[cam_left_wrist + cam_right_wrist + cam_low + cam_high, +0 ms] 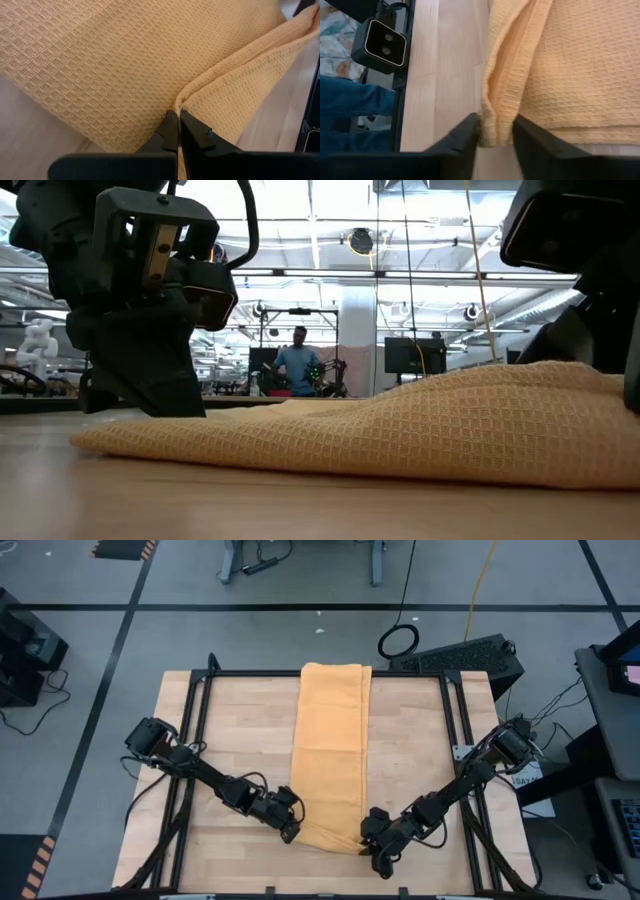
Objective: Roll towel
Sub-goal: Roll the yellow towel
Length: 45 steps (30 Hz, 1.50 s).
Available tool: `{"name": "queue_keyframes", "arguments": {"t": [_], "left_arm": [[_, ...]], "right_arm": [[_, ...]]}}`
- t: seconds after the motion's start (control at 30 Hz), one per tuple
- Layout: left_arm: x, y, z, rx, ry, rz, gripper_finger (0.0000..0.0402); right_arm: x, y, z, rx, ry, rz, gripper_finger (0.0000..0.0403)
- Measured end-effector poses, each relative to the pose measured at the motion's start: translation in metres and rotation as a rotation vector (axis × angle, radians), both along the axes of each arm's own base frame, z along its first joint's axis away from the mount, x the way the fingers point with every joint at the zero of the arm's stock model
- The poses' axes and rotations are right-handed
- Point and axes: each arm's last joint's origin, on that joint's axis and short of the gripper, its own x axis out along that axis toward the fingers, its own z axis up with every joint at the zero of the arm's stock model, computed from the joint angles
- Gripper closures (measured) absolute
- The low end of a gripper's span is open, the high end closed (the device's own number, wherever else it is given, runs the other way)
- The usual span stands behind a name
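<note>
So the towel [331,755] is laid out as a long folded strip down the middle of my wooden table [420,760], running from the far edge most of the way to the near edge. It's an orange-yellow waffle-weave cloth, nothing printed on it.

Both my arms are down at the near end of it. My left gripper [290,831] sits at the near left corner, jaws pressed tight together right on a folded edge of the cloth; the wrist view shows the fingertips [176,131] closed at the crease. My right gripper [372,848] is at the near right corner. Its jaws are partway apart with the bunched corner of the towel sitting between them, fingers [470,131] touching the fabric on both sides.

From table level the near end of the towel looks humped up on the right side. There's a person [298,365] way back in the room.
</note>
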Motion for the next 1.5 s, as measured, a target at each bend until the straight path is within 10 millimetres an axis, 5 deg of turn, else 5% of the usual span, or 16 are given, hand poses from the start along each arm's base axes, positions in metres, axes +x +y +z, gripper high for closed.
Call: {"name": "queue_keyframes", "arguments": {"t": [0.13, 0.83, 1.13, 1.5], "left_arm": [[0.000, -0.001, 0.001, -0.005, -0.008, -0.003, 0.0398], [-0.023, -0.067, 0.020, -0.226, -0.152, -0.242, 0.0398], [-0.021, -0.051, 0.010, -0.064, -0.100, -0.180, 0.0398], [-0.020, -0.039, 0.003, 0.024, -0.045, -0.173, 0.0395]], "right_arm": [[0.001, 0.002, 0.003, 0.041, -0.010, 0.030, 0.0387], [0.007, 0.011, 0.018, 0.354, -0.003, 0.163, 0.0399], [0.018, -0.016, 0.009, 0.280, 0.072, 0.094, 0.0398], [0.015, -0.024, 0.001, 0.192, 0.143, 0.062, 0.0397]]}}
